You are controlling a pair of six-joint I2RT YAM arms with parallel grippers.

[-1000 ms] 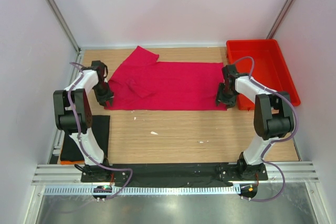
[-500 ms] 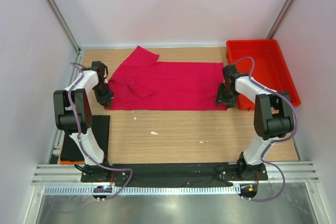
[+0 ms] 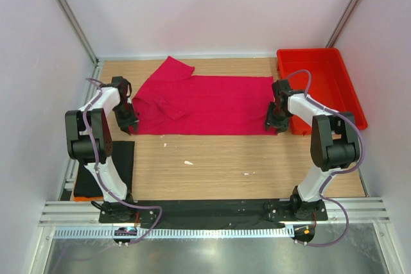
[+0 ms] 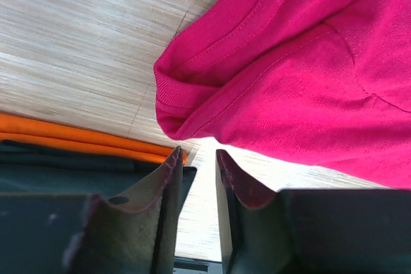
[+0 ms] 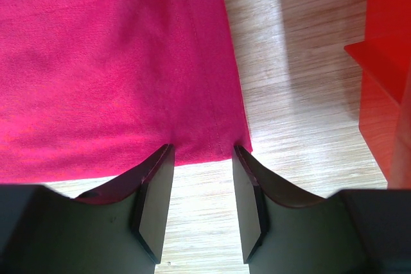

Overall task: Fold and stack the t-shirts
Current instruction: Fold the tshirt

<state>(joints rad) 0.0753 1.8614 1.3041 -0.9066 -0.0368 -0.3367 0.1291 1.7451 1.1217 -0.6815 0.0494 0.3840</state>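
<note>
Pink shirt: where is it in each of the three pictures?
Top external: the pink shirt lies spread across the far half of the table, left of the red tray.
Left wrist: the pink shirt fills the upper right.
Right wrist: the pink shirt fills the upper left.
Shared landmark: the wooden tabletop, bare beside the cloth in all three.

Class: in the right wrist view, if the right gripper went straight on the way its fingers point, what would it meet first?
The crimson-pink t-shirt: its hem corner lies just ahead, at the open fingers of the right gripper. How high they stand above the cloth is unclear.
</note>
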